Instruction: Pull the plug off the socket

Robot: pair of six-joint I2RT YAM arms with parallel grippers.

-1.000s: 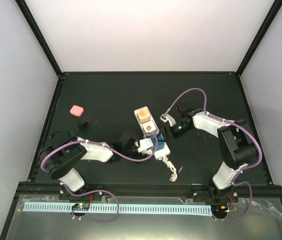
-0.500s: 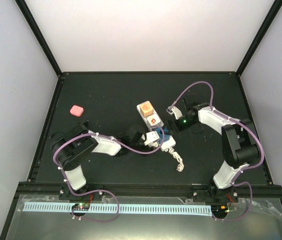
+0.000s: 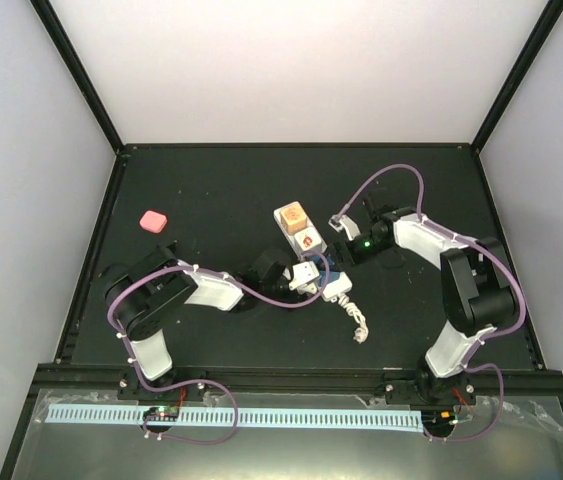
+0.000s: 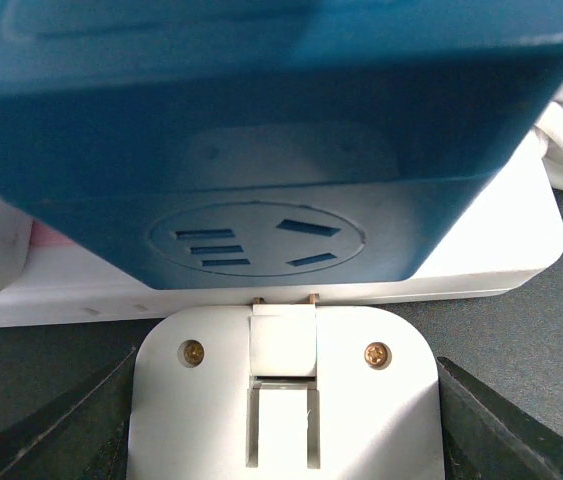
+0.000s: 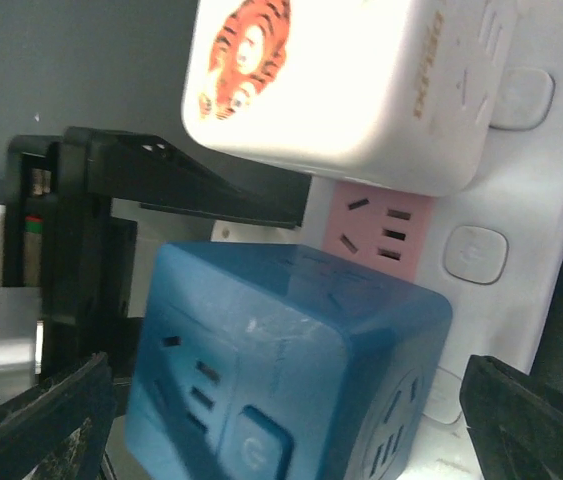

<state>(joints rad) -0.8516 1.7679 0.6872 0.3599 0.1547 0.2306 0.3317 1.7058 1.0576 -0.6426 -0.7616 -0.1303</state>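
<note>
Power strip lay at a slant around the middle of the counter, bundled cord trailing toward the near edge. The blue plug sat on it, next to a white cube with a tiger on it, with a pink outlet showing between them. The left hand was clamped around a white plug. The right hand hung just beside the strip with its fingers spread wide, gripping nothing. A small pink block sat well off to the left.
</note>
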